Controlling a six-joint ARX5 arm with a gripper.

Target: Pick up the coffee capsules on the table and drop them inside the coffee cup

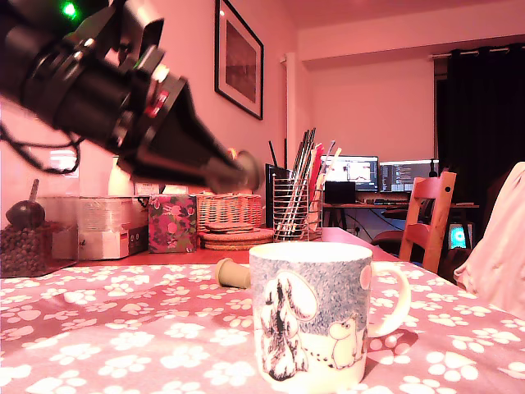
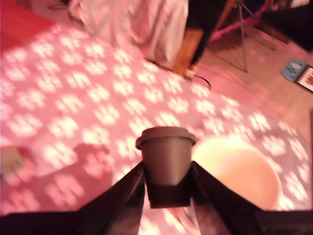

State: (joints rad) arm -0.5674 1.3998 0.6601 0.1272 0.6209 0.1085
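Above the table point(image 1: 98, 328), gripper point(image 2: 167, 188) hangs in the air, fingers point(image 2: 124, 193) clamped on the dark capsule point(image 2: 166, 156), rim end outward. Wrist view: mug point(image 2: 244, 174) mouth sits just beside the held capsule, lower down. Exterior view: mug point(image 1: 316, 316) stands near the front, handle to that view's right; pale capsule point(image 1: 232, 273) lies on its side behind the mug, apart.

We see pink-lit walls with a framed picture point(image 1: 239, 57) upper middle, dark curtains point(image 1: 484, 139) far right, two lit monitors point(image 1: 385, 174) behind a wooden chair point(image 1: 429, 217), and a wicker basket point(image 1: 229, 210) mid-frame.
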